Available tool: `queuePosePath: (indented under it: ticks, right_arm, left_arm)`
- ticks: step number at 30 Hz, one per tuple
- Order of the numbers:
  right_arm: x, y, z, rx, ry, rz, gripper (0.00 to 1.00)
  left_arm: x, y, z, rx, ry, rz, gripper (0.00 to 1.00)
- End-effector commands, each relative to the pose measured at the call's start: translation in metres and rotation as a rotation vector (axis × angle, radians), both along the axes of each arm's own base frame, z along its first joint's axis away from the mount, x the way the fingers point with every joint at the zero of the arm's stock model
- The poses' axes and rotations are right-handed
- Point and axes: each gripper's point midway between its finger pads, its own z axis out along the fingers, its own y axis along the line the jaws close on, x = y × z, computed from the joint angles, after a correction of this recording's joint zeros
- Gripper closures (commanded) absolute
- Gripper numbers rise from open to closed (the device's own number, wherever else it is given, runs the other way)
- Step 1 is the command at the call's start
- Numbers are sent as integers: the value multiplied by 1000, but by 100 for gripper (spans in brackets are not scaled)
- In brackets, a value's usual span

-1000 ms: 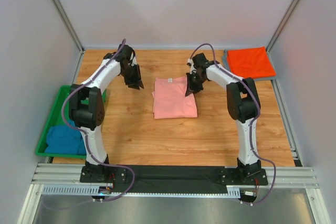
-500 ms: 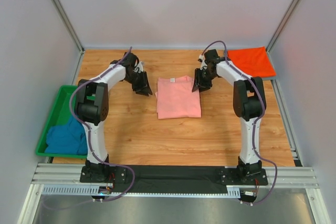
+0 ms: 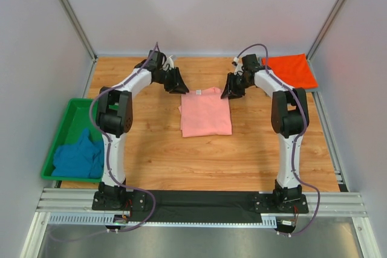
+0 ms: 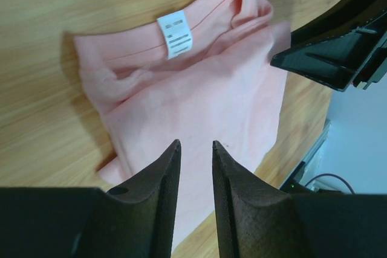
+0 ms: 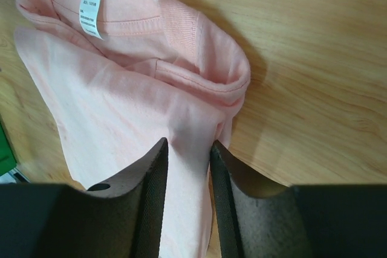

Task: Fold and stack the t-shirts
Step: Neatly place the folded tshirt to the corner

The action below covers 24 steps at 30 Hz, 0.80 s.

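From above, we see the pink shirt (image 3: 205, 113) lying folded into a rough rectangle at the middle of the table (image 3: 181, 161). The left claw (image 3: 179, 83) sits just beside its far left corner and the right claw (image 3: 228, 92) just beside its far right corner. We cannot tell from here whether either touches the cloth. The orange shirt (image 3: 293, 69) lies flat in the far right corner, well apart. The teal shirt (image 3: 77, 158) is bunched in the bin (image 3: 60, 126) at the left edge.

In the left wrist view, the left claw (image 4: 195, 144) is released, its fingers a narrow gap apart with nothing between them. The pink shirt (image 4: 205, 89) lies beyond the tips, its label (image 4: 175, 34) facing up at the collar.

In the right wrist view, the right claw (image 5: 188, 143) is also released. Its fingers are parted and grip nothing, and pink cloth shows through the gap. The collar edge curls up beside the bare wood.
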Motion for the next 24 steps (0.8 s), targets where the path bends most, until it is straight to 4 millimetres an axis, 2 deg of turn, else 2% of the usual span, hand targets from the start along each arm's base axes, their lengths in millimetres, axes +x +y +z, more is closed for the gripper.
queuePosePath:
  ticks: [1, 4, 5, 6, 7, 8, 9, 10, 14, 18, 19, 22, 24]
  right_arm:
    - [23, -1, 24, 58, -91, -11, 64]
    - [33, -4, 19, 71, -106, -12, 63]
    - [34, -4, 9, 79, -87, -11, 63]
    - [37, -4, 5, 83, -86, -11, 64]
    - [41, -3, 3, 86, -92, -9, 64]
    - [41, -3, -9, 95, -70, -9, 65]
    - [47, -2, -10, 111, -89, -16, 64]
    - [46, -2, -20, 116, -76, -23, 65]
    - [51, -7, -35, 91, -77, -42, 67]
    - [57, -8, -26, 96, -102, -46, 66]
    - [58, -7, -22, 105, -107, -46, 62]
    - [64, 2, 9, 178, -179, -10, 53]
    - [64, 8, 23, 218, -208, 25, 48]
  left_arm:
    - [9, -25, 7, -93, -19, -31, 66]
    - [16, -24, -11, -73, -5, -8, 66]
    - [17, -22, -21, -57, 3, -7, 66]
    - [21, -22, -22, -46, -6, -3, 66]
    - [23, -19, -35, -21, 12, 7, 66]
    - [25, -18, -39, -12, 15, 11, 66]
    - [31, -17, -41, 6, -1, 17, 66]
    - [29, -14, -54, 25, 30, 18, 66]
    - [38, -4, -62, 66, 33, 36, 67]
    - [45, 0, -48, 53, 6, 48, 67]
    - [46, 0, -40, 48, -10, 48, 67]
    - [51, -2, -16, 31, -55, 54, 65]
    - [54, -1, -4, 28, -78, 60, 64]
